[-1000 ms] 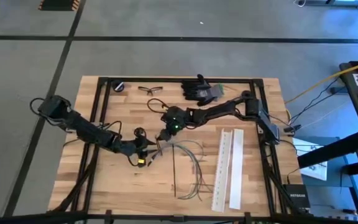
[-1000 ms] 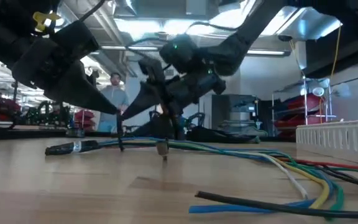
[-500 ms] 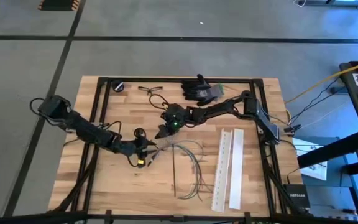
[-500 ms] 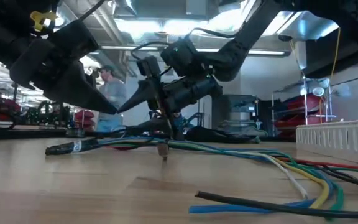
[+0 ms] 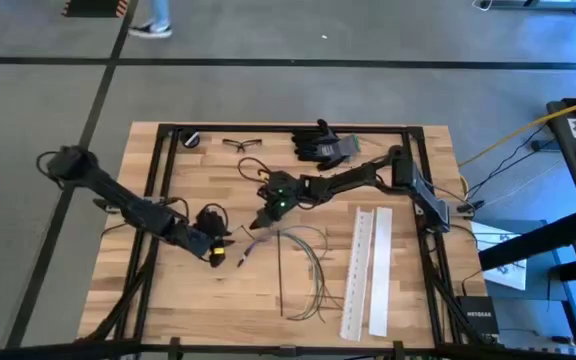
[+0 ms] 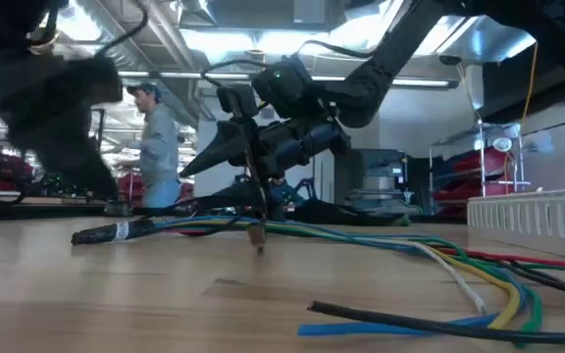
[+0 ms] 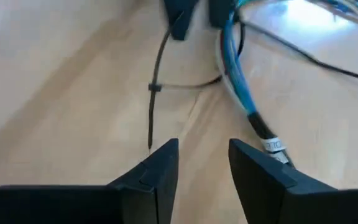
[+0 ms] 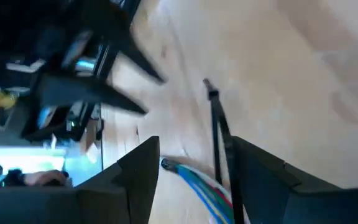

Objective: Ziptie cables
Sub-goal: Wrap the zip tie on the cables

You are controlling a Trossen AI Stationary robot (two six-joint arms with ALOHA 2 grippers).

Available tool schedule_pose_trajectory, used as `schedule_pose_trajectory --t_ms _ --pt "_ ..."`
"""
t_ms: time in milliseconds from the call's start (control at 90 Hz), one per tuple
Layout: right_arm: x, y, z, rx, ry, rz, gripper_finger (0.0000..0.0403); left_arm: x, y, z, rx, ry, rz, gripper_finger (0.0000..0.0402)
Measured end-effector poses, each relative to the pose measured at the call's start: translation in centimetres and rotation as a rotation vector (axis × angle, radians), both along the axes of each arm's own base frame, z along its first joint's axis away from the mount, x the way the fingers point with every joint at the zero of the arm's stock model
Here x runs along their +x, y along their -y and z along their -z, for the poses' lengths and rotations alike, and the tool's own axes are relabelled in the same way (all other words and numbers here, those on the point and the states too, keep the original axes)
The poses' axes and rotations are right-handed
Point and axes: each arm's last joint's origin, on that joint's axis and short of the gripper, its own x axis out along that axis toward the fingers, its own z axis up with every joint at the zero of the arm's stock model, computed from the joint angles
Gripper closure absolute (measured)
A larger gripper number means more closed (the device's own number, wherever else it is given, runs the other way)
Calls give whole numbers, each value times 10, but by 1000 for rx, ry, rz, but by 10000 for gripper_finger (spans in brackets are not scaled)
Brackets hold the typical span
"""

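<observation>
Cables point(image 5: 308, 262) lie fanned over the table point(image 5: 408, 300) from about centre out toward 5 o'clock, their gathered ends bunched near the middle. In the low view the cables point(image 6: 430, 257) run flat along the wood in green, blue, yellow and white. Right gripper point(image 5: 260, 218) sits just at 12 o'clock of that bunched end, fingers parted, a black ziptie point(image 8: 217, 140) standing between them; whether they actually pinch it cannot be told. In the left wrist view the ziptie point(image 7: 153, 93) is looped, its tail on the wood, beside the blue cables point(image 7: 232, 68). Left gripper point(image 5: 218, 250) hovers at 9 o'clock of the bundle, apart from it, jaws narrowly open and holding nothing. Two white strips, only the left one perforated, lie at 3 o'clock of the cables
</observation>
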Motion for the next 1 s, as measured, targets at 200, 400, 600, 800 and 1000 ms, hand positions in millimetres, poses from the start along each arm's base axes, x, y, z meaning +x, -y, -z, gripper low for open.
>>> schedule_pose_trajectory --t_ms 200,400,600,800,1000 --pt "1 -4 0 -36 15 -2 224 6 -10 18 145 -78 -6 275" --pt "1 -4 0 -55 25 -16 224 12 -17 27 242 -132 31 275" --pt "1 -4 0 -74 33 -18 224 22 -21 28 333 -103 93 277" --pt "1 -5 0 -89 50 -40 224 23 -26 31 436 -170 180 365" --pt "-6 2 -23 -136 66 -92 224 37 -22 9 659 -196 308 400"
